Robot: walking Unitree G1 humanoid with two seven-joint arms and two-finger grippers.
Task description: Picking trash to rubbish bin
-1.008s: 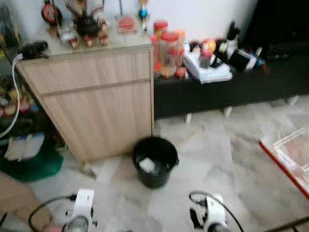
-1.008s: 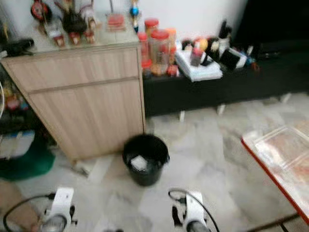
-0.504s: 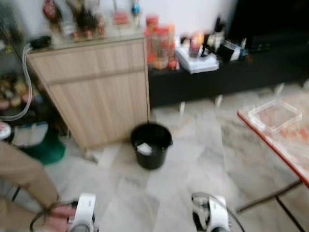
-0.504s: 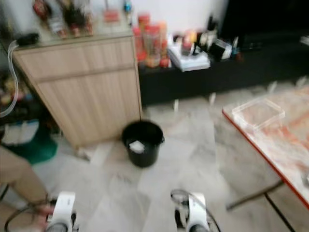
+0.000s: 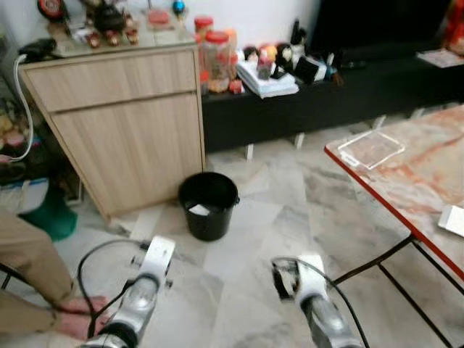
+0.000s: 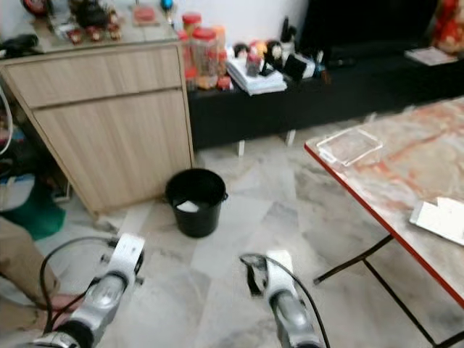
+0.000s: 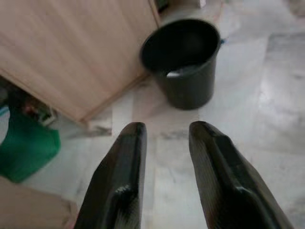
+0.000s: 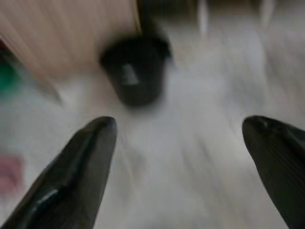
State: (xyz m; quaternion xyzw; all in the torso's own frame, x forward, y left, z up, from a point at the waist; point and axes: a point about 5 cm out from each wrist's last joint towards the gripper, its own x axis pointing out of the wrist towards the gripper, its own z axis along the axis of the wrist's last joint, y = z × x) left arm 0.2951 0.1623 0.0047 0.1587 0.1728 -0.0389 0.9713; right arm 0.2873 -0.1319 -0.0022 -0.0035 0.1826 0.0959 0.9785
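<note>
Bin [image 5: 209,205] is on the floor right by the wooden cabinet [image 5: 123,134], white scrap inside. Left hand [image 7: 164,143] hangs narrowly parted, right hand [image 8: 178,143] spread wide, both empty above the tiles.

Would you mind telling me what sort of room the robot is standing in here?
Most likely a home living or dining room: a wooden cabinet, a low black TV bench cluttered with jars, a marble-topped table, and a black rubbish bin.

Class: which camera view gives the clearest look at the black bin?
The left wrist view: the black bin appears large and sharp, white scrap visible inside. Both eye views show it small beside the wooden cabinet; the right wrist view blurs it.
</note>
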